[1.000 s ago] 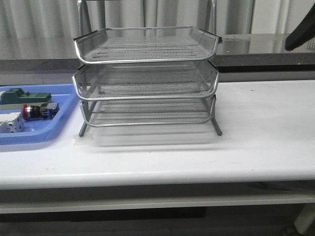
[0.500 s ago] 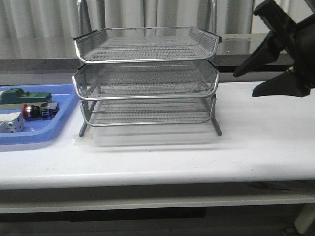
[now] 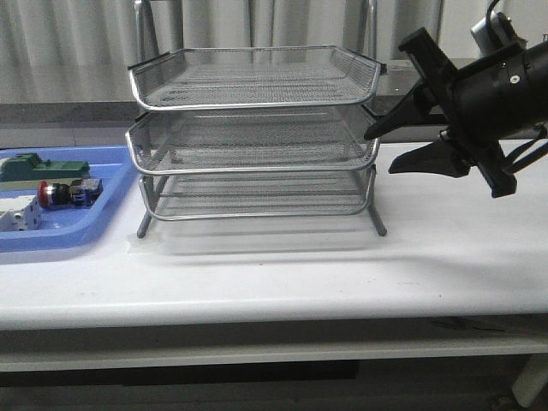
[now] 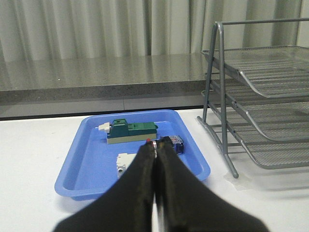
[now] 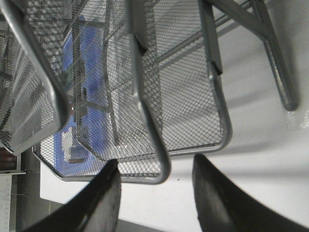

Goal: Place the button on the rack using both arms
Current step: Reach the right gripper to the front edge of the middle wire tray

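The button point(image 3: 64, 193), with red head and blue rear block, lies in the blue tray point(image 3: 51, 235) left of the rack point(image 3: 254, 128). In the left wrist view my left gripper point(image 4: 154, 143) is shut and empty. Its tips hide only a small part of the button point(image 4: 177, 144) behind them. The left gripper is out of the front view. My right gripper point(image 3: 383, 152) is open at the right corner of the rack's middle tray. In the right wrist view its jaws point(image 5: 155, 162) stand either side of a tray's front rim point(image 5: 163, 175), not touching it.
The blue tray point(image 4: 91, 145) also holds a green block component point(image 4: 130, 131) and a white terminal block point(image 4: 124, 162). The rack point(image 4: 260, 96) stands just right of the tray. A grey counter ledge and curtains run behind the white table point(image 3: 445, 257).
My right arm has swung in from the far right and down to the rack's right corner, jaws open. The button and rack have not moved.
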{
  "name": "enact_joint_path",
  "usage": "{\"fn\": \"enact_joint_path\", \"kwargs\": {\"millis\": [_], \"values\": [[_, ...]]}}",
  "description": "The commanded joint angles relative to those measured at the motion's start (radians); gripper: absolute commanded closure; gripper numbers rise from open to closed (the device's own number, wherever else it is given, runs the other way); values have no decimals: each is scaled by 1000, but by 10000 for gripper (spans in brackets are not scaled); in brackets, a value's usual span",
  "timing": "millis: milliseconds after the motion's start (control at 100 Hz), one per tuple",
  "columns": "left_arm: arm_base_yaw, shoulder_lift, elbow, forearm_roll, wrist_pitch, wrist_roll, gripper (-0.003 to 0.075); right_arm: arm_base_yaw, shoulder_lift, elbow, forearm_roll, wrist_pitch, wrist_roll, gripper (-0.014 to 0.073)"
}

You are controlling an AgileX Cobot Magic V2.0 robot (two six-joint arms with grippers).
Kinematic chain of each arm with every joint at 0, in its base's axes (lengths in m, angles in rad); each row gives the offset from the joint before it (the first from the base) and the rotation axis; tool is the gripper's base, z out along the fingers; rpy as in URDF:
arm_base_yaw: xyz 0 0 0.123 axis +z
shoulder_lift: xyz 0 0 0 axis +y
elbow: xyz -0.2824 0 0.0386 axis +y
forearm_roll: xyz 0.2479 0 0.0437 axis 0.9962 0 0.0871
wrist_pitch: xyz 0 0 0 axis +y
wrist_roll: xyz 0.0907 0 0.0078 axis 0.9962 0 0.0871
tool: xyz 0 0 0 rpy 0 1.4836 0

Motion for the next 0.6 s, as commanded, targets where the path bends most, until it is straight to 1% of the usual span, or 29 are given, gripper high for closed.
{"fn": "enact_joint_path", "kwargs": {"millis": [0, 270, 590], "values": [[2, -32, 56, -8, -81, -12, 741, -4, -12, -47, 46, 71, -18, 232], [2, -32, 56, -8, -81, -12, 741, -1, 45, -104, 56, 114, -18, 232], [2, -32, 56, -8, -81, -12, 741, 50, 80, -129, 59, 116, -18, 236]]}}
